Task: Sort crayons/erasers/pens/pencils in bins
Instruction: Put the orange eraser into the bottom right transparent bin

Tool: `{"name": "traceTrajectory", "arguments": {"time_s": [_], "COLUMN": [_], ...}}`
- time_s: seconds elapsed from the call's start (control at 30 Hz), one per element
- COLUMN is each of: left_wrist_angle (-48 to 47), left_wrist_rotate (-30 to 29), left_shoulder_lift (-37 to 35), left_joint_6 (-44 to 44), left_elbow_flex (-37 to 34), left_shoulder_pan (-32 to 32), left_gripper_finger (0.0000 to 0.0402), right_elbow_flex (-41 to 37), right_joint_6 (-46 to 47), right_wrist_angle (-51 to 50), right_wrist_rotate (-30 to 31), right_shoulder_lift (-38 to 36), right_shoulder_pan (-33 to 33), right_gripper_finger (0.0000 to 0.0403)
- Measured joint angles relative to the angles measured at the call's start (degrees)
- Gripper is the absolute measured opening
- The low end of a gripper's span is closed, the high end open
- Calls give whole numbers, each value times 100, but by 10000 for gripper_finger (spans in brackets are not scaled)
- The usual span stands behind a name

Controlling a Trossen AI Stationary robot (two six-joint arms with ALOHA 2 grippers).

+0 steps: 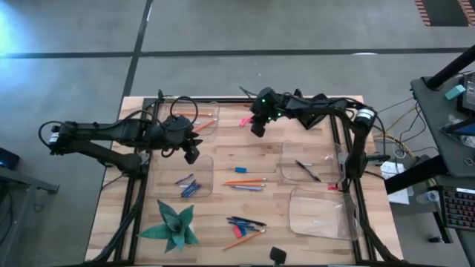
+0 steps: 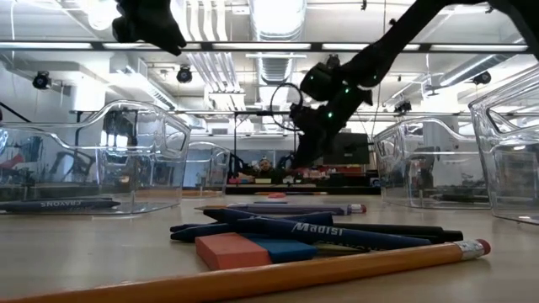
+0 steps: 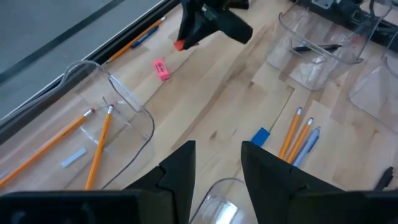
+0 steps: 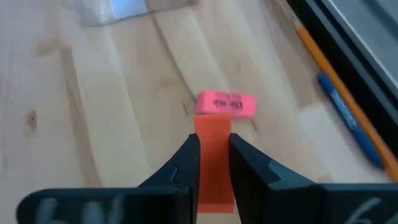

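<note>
Eraser point(image 4: 213, 168), orange, half hidden between the right tool's point(image 4: 214, 163) clamped fingers; left tool point(image 3: 217, 169) gapes, empty, above the tabletop point(image 3: 211, 106)

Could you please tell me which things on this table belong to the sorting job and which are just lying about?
Job:
pencils
pens
crayons
pink eraser
orange eraser, held by the right gripper
blue eraser
bins
left gripper, open above the table

Lying about:
green leafy plant
cables at the table edge
</note>
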Motion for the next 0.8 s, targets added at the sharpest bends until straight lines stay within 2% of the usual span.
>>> {"name": "traceTrajectory", "arguments": {"time_s": [0.17, 0.3, 0.5, 0.63, 0.7, 0.8], "left_wrist_angle": [83, 148, 513, 679, 754, 974], "left_wrist_rotate": [0, -56, -347, -516, -711, -909], "left_shoulder_lift": [0, 2, 14, 20, 47, 81], "left_joint_6": [-4, -11, -4, 17, 227, 676], "left_elbow_flex": [-7, -7, -20, -27, -28, -44], "left_shoulder_pan": [0, 0, 9, 9, 9, 12], "left_gripper_finger": [115, 115, 115, 115, 115, 115], "right_elbow_flex": [-2, -8, -28, -124, -237, -493], "right_joint_6": [483, 949, 1538, 2260, 2256, 2634], "right_wrist_angle": [-521, -1451, -2875, -3948, -4539, -4741], "right_wrist_rotate": [-24, -5, -2, 460, 458, 483], "right_shoulder_lift": [-725, -1443, -2713, -3329, -3576, -3889], "right_shoulder_pan": [238, 642, 1623, 2294, 2524, 3028], "right_gripper_finger": [58, 58, 59, 59, 59, 59]}}
